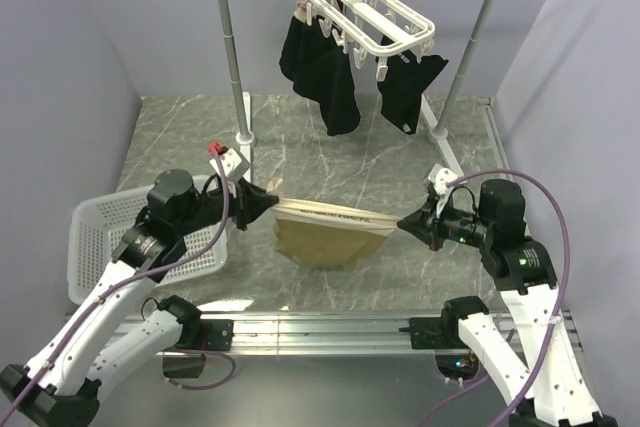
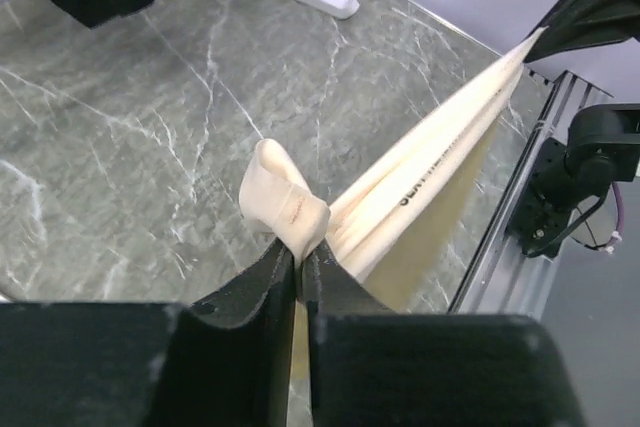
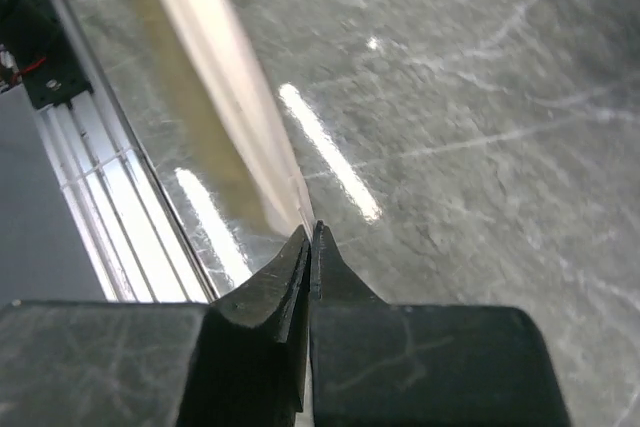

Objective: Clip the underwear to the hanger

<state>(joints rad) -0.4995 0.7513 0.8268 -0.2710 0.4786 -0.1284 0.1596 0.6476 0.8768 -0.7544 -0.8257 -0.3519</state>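
The tan underwear (image 1: 325,232) hangs stretched between my two grippers above the table, its pale lettered waistband (image 2: 430,172) pulled taut. My left gripper (image 1: 268,204) is shut on the waistband's left end, with a fold of fabric (image 2: 285,209) bunched above the fingertips. At the right end my right gripper (image 1: 404,222) is shut on the waistband (image 3: 215,77), which runs away from its tips (image 3: 309,235). The white hanger (image 1: 365,12) hangs from the rack's top bar at the back, well above and behind the underwear.
Black garments (image 1: 325,72) are clipped under the hanger. The metal pole rack (image 1: 232,47) stands on the marble table with feet (image 1: 440,142) at both sides. A white basket (image 1: 100,242) sits at the left under my left arm. An aluminium rail (image 1: 330,327) runs along the near edge.
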